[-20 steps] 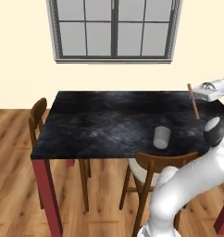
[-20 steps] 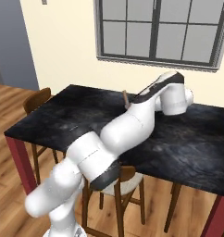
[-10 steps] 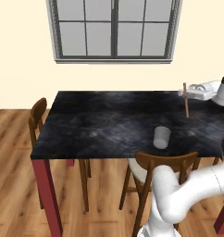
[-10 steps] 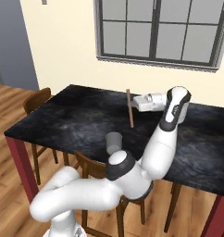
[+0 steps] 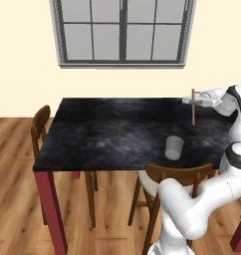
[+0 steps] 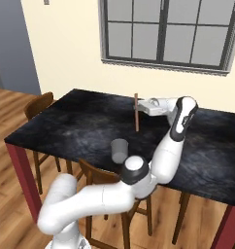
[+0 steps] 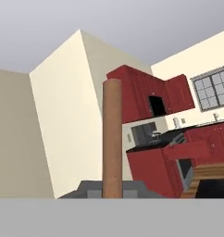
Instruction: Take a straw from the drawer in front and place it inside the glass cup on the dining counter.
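Note:
My gripper (image 5: 193, 100) is shut on the straw (image 5: 193, 107), a thin brown stick held upright by its upper part over the dining counter (image 5: 112, 132). The glass cup (image 5: 174, 148) stands near the counter's front edge, nearer to me and a little left of the straw. In the right base view the straw (image 6: 136, 113) hangs from the gripper (image 6: 141, 104) beyond the cup (image 6: 119, 150) and slightly right of it. The hand view has the straw (image 7: 112, 139) rising between the fingertips, and far off the open red drawer (image 7: 190, 150) juts from the cabinets.
A wooden chair (image 5: 177, 179) is tucked under the counter's front edge just below the cup, and another chair (image 5: 40, 127) stands at the left end. A window (image 5: 122, 32) lies behind the counter. My own arm (image 6: 175, 131) arches over the counter's right part.
The straw has moved a little left over the counter, from tilted to upright. The arm's elbow has swung out to the right. The cup has stayed put.

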